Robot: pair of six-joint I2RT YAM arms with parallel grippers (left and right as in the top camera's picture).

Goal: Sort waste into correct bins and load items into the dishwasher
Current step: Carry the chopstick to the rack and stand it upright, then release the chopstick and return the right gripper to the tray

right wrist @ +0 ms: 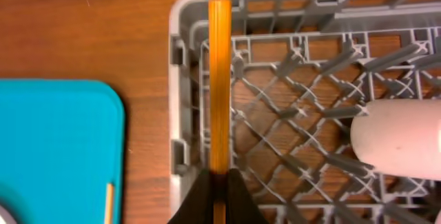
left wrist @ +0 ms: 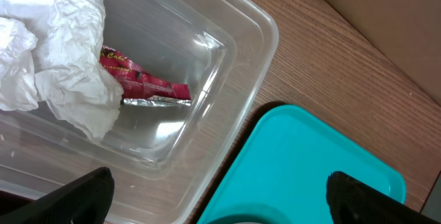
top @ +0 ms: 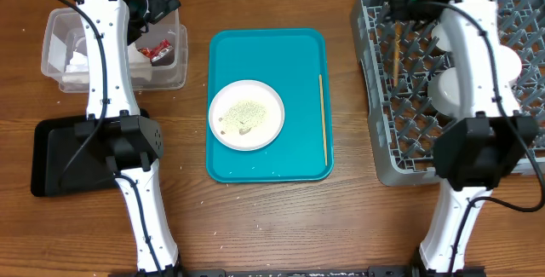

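Observation:
My right gripper point(right wrist: 219, 176) is shut on a wooden chopstick point(right wrist: 220, 79), which hangs over the left side of the grey dishwasher rack point(right wrist: 180, 86). From overhead this chopstick point(top: 397, 55) lies above the rack point(top: 375, 141). The other chopstick point(top: 323, 119) rests on the teal tray beside the white plate point(top: 247, 115), which is strewn with rice grains. My left gripper point(left wrist: 220, 200) is open and empty, at the corner of the clear tub point(left wrist: 262, 52). Inside the tub lie the crumpled napkin point(left wrist: 62, 65) and the red sauce packet point(left wrist: 148, 86).
A shallow black tray point(top: 51, 153) sits at the left, partly under my left arm. White dishes point(top: 447, 89) stand in the rack, partly hidden by my right arm. The teal tray point(top: 298, 55) lies in the middle of the wooden table.

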